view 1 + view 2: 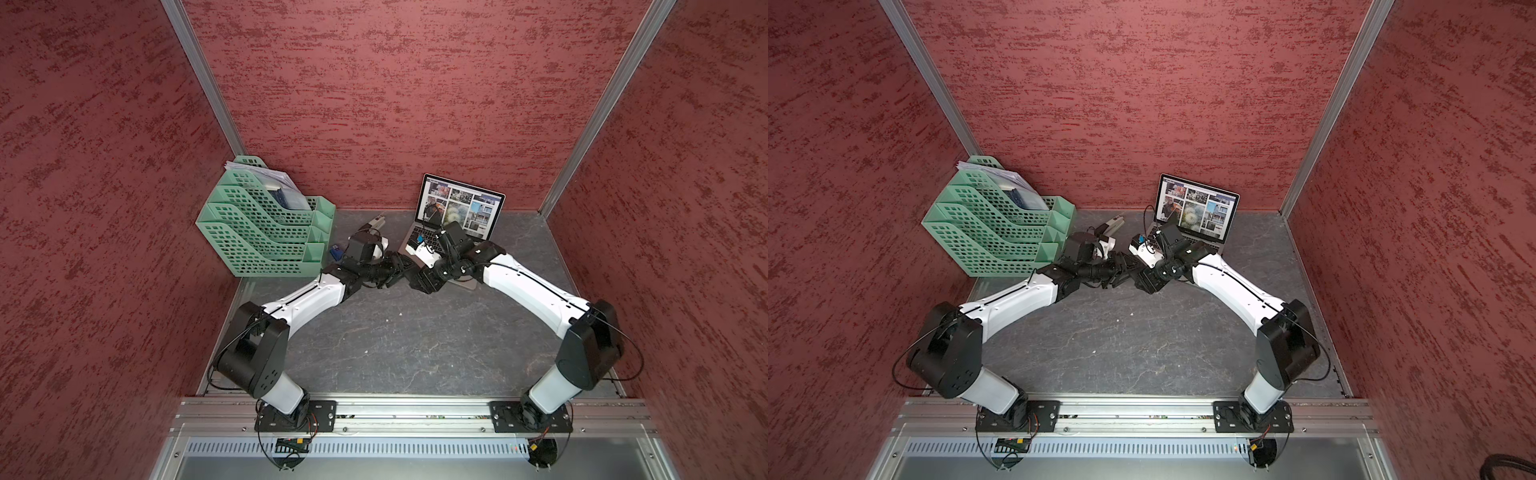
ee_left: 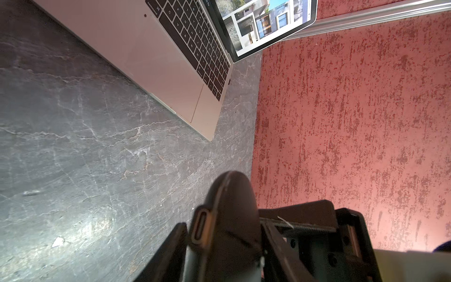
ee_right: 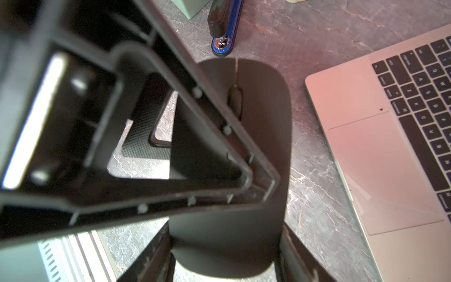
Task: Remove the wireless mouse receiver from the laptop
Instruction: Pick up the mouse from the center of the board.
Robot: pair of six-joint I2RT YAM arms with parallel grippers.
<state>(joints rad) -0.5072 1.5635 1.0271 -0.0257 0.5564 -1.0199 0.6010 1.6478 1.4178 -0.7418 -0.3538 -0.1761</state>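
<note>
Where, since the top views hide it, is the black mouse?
In the right wrist view, the black mouse sits in the right hand, by the laptop's front left corner, with the blue stapler nearby.

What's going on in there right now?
Both arms meet just off the left front corner of the slim silver-grey laptop, and both are on the black oval mouse. The right gripper clamps the mouse's sides; the left gripper is closing its fingers around it too. The wireless mouse receiver seems to be the tiny dark stub on the laptop's right edge, plugged in and untouched, though too small to be sure.
</note>
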